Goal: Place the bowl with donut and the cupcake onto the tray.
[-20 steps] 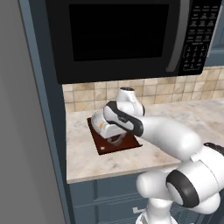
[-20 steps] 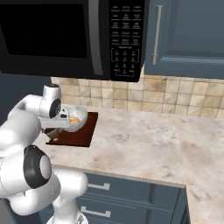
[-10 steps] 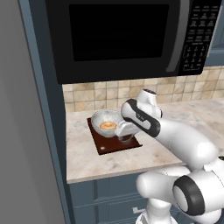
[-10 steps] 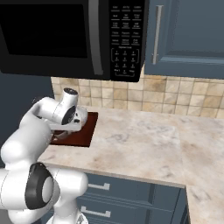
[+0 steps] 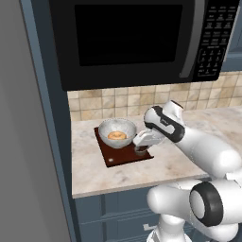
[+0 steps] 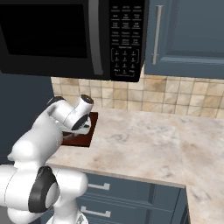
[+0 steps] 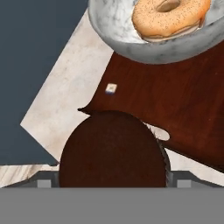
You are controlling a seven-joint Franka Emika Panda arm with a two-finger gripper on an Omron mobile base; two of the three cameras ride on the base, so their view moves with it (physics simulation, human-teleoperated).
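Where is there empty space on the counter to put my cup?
The counter lies bare to the right of the tray, along the tiled wall. A narrower bare strip runs in front of the tray. The tray is crowded: the bowl with the donut, the cupcake and the gripper.

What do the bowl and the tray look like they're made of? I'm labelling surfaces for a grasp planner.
The bowl looks like glazed ceramic or stone: its grey-white mottled wall has a soft sheen, so the exact material stays open. The tray looks like dark reddish-brown wood with a smooth, slightly satin finish, and faint grain-like streaks run along it.
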